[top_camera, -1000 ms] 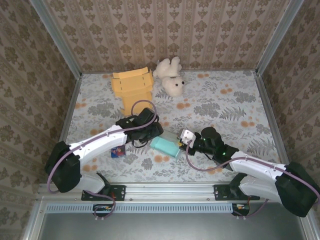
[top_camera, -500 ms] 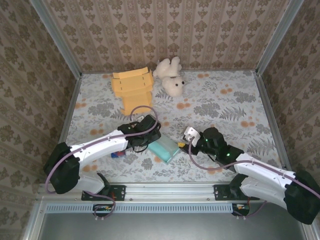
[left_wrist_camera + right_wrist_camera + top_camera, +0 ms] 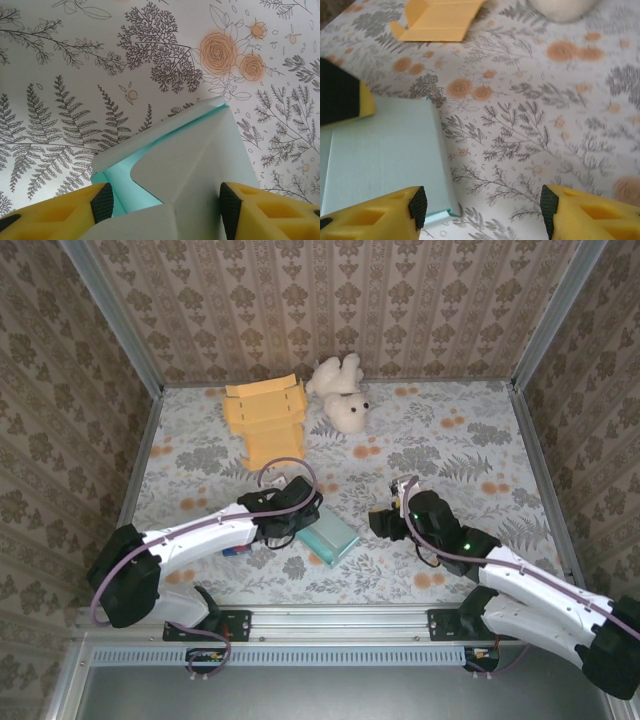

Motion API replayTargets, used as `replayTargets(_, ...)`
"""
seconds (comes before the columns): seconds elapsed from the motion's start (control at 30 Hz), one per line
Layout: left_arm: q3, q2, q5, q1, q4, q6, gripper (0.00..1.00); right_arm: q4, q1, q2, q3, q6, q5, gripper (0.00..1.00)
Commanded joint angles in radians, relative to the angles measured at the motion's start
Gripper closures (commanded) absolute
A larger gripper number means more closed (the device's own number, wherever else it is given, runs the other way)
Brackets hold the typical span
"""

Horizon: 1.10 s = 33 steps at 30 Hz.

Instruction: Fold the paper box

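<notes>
On the floral table (image 3: 450, 440), the teal paper box (image 3: 330, 538) has the left gripper over its 9 o'clock edge; at 3 o'clock the right gripper (image 3: 482, 200) is spread wide, empty.

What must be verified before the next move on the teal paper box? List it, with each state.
1. Right gripper open, nothing between its jaws: ok.
2. Right gripper apart from the teal paper box: ok, the box lies to its left.
3. Left gripper straddles the box: ok.
4. Left gripper's hold is firm: cannot tell.
5. Box fully folded: not ok, one end gapes in the left wrist view.
6. Yellow cardboard box and plush bear far from the work: ok.
</notes>
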<state>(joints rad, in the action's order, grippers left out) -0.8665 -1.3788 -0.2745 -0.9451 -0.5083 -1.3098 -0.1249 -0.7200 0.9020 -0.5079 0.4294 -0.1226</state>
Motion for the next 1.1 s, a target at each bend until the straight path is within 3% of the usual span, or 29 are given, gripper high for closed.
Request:
replayTargets(0.0,0.025,0.016,-0.056,-0.015,-0.071,-0.023,0.39,-0.005,-0.034,0.066,0.005,0.315,-0.021,0.28)
replayTargets(0.3,0.067,0.045,-0.095,-0.029,-0.079,-0.035,0.36,0.068,-0.23,0.155,0.007,0.501,-0.243,0.2)
replayTargets(0.43,0.088,0.056,-0.103,-0.034,-0.066,-0.04,0.33,0.115,-0.281,0.239,0.003,0.541,-0.265,0.19)
replayTargets(0.7,0.115,0.051,-0.105,-0.039,-0.053,-0.051,0.26,0.154,-0.311,0.414,-0.062,0.54,-0.259,0.2)
replayTargets(1.07,0.083,0.134,-0.138,-0.04,-0.188,-0.046,0.13,0.105,-0.305,0.531,-0.114,0.495,-0.344,0.2)
